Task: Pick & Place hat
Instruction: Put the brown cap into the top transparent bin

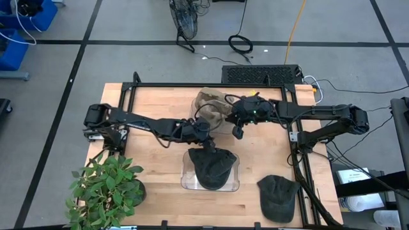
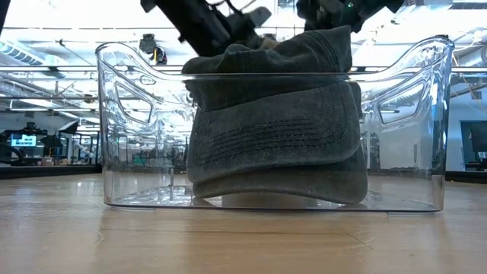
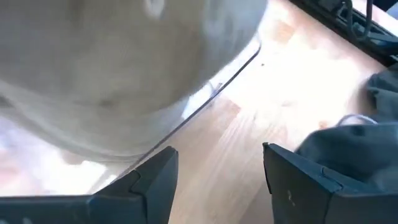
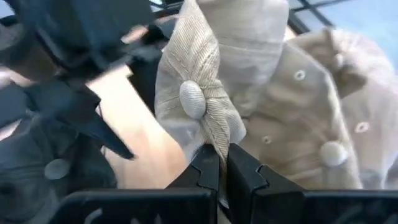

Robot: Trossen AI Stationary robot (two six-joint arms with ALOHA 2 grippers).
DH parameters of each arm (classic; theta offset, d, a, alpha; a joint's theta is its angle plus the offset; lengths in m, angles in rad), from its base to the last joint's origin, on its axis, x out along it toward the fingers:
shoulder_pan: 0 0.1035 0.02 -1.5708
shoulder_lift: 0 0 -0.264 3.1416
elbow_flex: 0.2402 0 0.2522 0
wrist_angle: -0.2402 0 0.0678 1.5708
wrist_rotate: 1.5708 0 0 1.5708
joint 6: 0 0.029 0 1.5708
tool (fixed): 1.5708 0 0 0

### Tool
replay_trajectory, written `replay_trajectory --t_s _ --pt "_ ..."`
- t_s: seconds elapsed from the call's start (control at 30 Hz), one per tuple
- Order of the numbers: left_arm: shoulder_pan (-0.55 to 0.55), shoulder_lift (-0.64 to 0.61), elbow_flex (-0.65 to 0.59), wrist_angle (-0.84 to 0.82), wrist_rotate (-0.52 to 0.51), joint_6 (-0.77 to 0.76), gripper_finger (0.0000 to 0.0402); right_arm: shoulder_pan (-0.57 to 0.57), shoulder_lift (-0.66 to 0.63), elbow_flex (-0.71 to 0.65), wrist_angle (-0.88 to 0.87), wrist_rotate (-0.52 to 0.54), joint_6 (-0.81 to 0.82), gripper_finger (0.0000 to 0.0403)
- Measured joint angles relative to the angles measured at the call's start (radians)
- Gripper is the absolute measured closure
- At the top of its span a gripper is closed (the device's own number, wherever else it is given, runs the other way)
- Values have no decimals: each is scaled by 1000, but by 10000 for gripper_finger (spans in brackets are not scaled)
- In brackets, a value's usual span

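Hat, tan, crown pinched at its top button by the right claw; fingers closed tight on the fabric. A second tan cap lies just behind it, touching. In the overhead view this claw sits at the table's far middle, with the tan pile beside it.

Left claw: fingers parted, nothing between them, hanging just over the far rim of the clear bin. A dark cap fills the bin directly below and in front of this claw, piled up to the rim in the table-level view.

Other items: another dark cap on the wood, well right of the bin; potted plant at the near left corner.

Obstruction: the two claws are close together, the left arm's wrist crowding the held hat.
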Motion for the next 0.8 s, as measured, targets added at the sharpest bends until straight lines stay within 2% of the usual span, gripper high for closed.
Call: replay_trajectory --t_s 0.1,0.2,0.33,0.43,0.6,0.8 --pt "-8 -48 0 -36 -49 31 167 -4 0 0 8 -72 -66 399" --pt "-9 -100 0 -68 -95 62 167 -7 15 1 58 12 -52 399" --pt "-9 -154 0 -91 -126 99 167 -31 45 2 72 -62 -41 399" --pt "-9 -181 0 -91 -156 124 167 -31 86 1 21 -24 -8 399" --pt "-9 -193 0 -98 -168 157 167 -32 123 0 43 -7 24 398" --pt "-9 -193 0 -137 -171 169 167 -33 75 0 24 -12 37 360"
